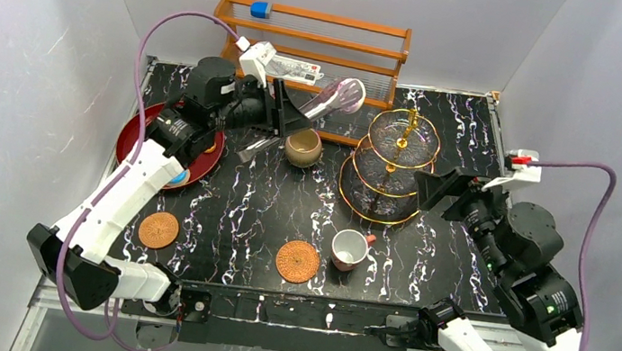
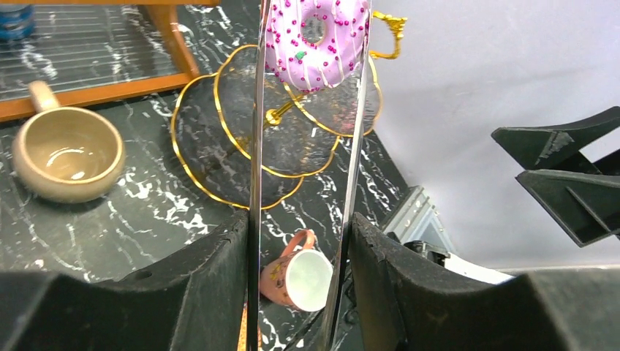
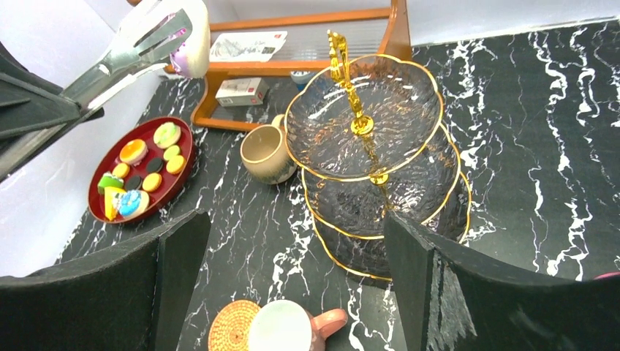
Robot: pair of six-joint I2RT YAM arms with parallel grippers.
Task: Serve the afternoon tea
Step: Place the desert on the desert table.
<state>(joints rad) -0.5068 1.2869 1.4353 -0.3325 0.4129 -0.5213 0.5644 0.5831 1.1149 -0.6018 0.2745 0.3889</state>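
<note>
My left gripper (image 1: 290, 115) is shut on metal tongs (image 1: 322, 101) that pinch a pink sprinkled donut (image 1: 348, 95), held high between the tan mug (image 1: 303, 148) and the gold-rimmed glass stand (image 1: 395, 164). In the left wrist view the tongs (image 2: 256, 175) run between my fingers (image 2: 212, 285) up to the donut (image 2: 314, 36), over the stand (image 2: 219, 146). My right gripper (image 1: 434, 190) is open and empty high beside the stand. The white red-handled cup (image 1: 350, 249) stands next to one woven coaster (image 1: 297, 261); the other coaster (image 1: 158, 230) lies at the left.
A red round tray (image 1: 135, 121) with several toy pastries (image 3: 142, 172) sits at the left, partly under my left arm. The wooden rack (image 1: 326, 37) with boxes stands along the back wall. White walls bound both sides.
</note>
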